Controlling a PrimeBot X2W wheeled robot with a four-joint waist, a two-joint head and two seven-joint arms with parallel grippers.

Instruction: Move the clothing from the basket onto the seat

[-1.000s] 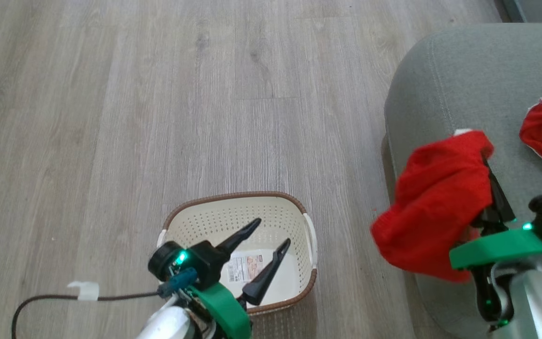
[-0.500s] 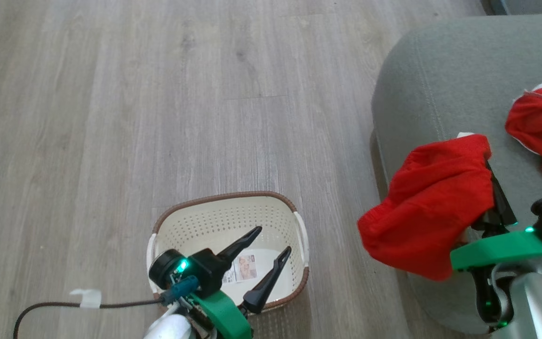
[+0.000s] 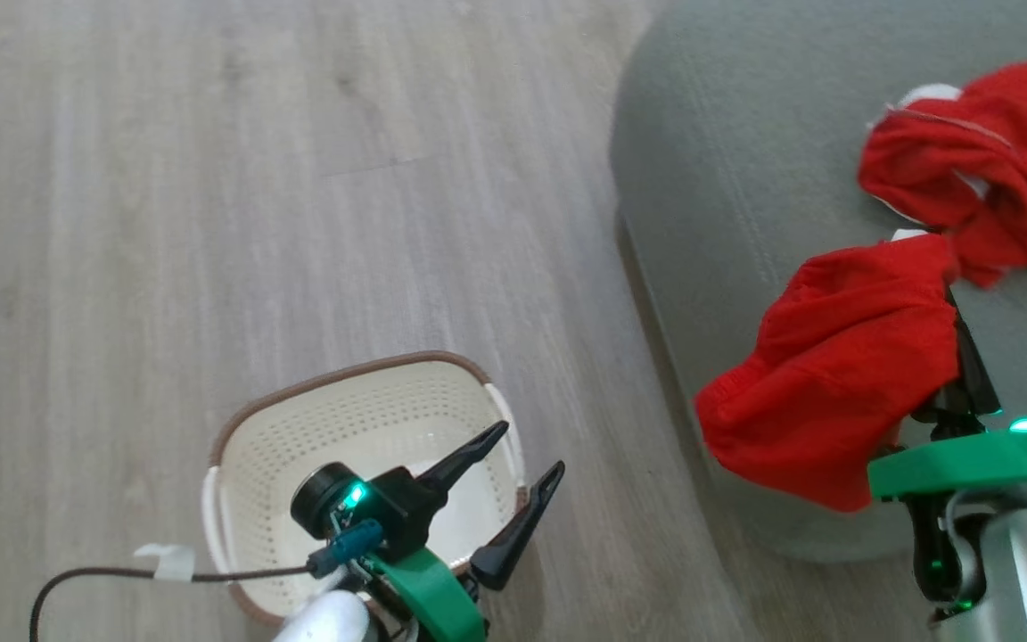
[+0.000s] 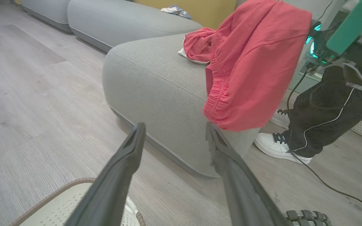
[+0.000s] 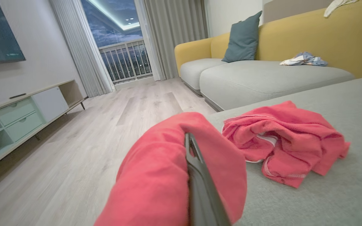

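The clothing (image 3: 834, 383) is hanging in part over the right claw (image 3: 957, 321), whose fingers are pressing together on the red fabric at the edge of the seat (image 3: 727, 134), while another red piece (image 3: 968, 169) is lying on the seat just beyond this claw's tips. The left claw (image 3: 528, 450) is holding its fingers wide apart above the basket (image 3: 299, 392), which is standing on the floor (image 3: 210, 178) under it.

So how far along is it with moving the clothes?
Not far yet. One red garment lies crumpled on the seat, and the basket looks empty. The right gripper is shut on a second red garment, hanging over the seat's edge. Left to do: put both in the basket. The left gripper is open.
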